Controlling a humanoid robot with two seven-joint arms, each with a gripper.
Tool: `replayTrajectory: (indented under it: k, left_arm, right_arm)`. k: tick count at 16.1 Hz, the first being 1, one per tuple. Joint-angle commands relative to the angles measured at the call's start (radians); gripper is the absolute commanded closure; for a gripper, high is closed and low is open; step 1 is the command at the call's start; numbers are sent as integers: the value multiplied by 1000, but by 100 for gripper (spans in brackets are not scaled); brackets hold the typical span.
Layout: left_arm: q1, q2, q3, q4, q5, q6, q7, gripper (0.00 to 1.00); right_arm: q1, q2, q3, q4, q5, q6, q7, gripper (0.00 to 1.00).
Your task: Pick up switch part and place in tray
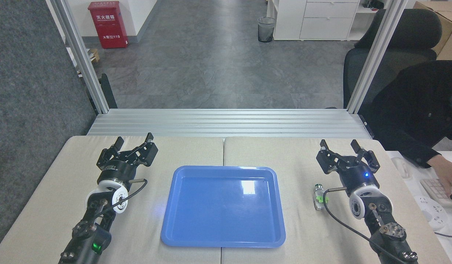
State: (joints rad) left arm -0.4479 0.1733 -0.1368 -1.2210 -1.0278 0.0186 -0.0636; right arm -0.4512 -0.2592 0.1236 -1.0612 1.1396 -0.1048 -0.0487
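Right gripper (339, 146): fingers spread apart, nothing between them, hovering over the table at about 3 o'clock of the tray, tips pointing toward 12 o'clock
Left gripper (134, 141): fingers spread apart, holding nothing, at about 10 o'clock of the tray, tips angled toward 1 o'clock
Switch part (319, 197): lying on the table, outside the tray, at 3 o'clock of it, between the tray's right rim and the right arm's white wrist ring; just beside the right gripper's cable, at roughly 7 o'clock from the right gripper; green middle piece showing, silvery collar end toward 12 o'clock
Tray (182, 234): glossy blue, rectangular, rounded corners, flat on the table centre, straddling the seam between the two pads; nothing inside, only a window glare patch
Table (248, 150): two beige padded halves, seam running 12 to 6 o'clock under the tray
Aluminium rail bed (226, 123): at 12 o'clock behind the table, between two upright profile posts
Person's hand (447, 176): far 3 o'clock edge, on a keyboard, dark sleeve, well apart from the right gripper
Red fire cabinet (108, 24): 11 o'clock, on the floor far back
Wire bin (266, 29): 12 o'clock, far back by white drawers
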Motion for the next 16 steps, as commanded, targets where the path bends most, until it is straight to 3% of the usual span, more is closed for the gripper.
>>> replayTrajectory:
  k: [1, 16]
  left_arm:
    - [0, 0, 0, 0, 0, 0, 1, 0]
    - [0, 0, 0, 0, 0, 0, 1, 0]
  right_arm:
    - [-1, -2, -1, 0, 0, 0, 0, 2]
    - [12, 8, 1, -2, -1, 0, 0, 2]
